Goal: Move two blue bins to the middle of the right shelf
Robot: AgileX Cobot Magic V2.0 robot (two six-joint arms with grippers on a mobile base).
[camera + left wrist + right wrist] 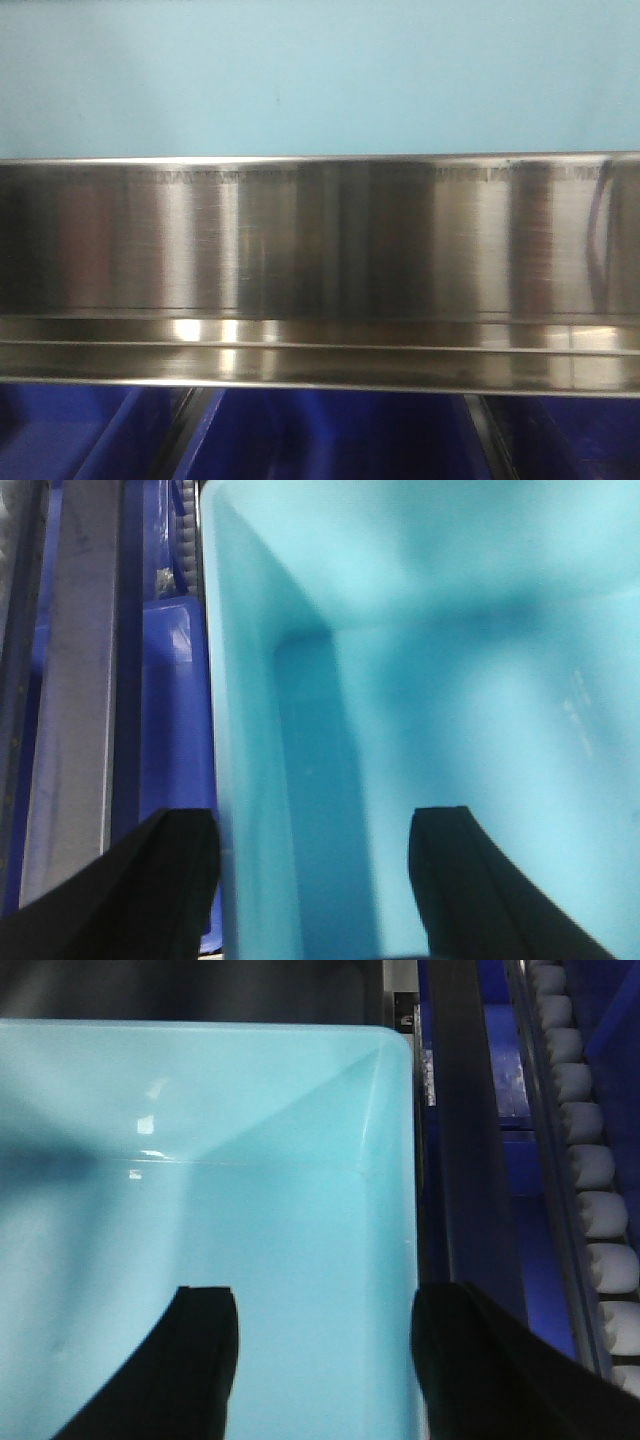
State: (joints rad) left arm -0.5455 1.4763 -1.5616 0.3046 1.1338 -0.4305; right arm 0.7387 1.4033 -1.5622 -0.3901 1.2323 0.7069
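A light blue bin (320, 70) fills the top of the front view, resting above a steel shelf rail (320, 240). In the left wrist view my left gripper (315, 850) is open and straddles the bin's left wall (250, 730), with one finger outside and one inside the bin. In the right wrist view my right gripper (325, 1330) is open astride the bin's right wall (400, 1210). Its inner finger hangs over the bin floor and its outer finger sits close against the rim. The bin (200, 1210) looks empty.
Dark blue bins (330, 435) sit in the level below the steel rail. A dark blue bin (175, 710) and a grey steel upright (75, 680) stand just left of the light bin. On its right are a dark frame bar (465, 1160) and a roller track (590, 1170).
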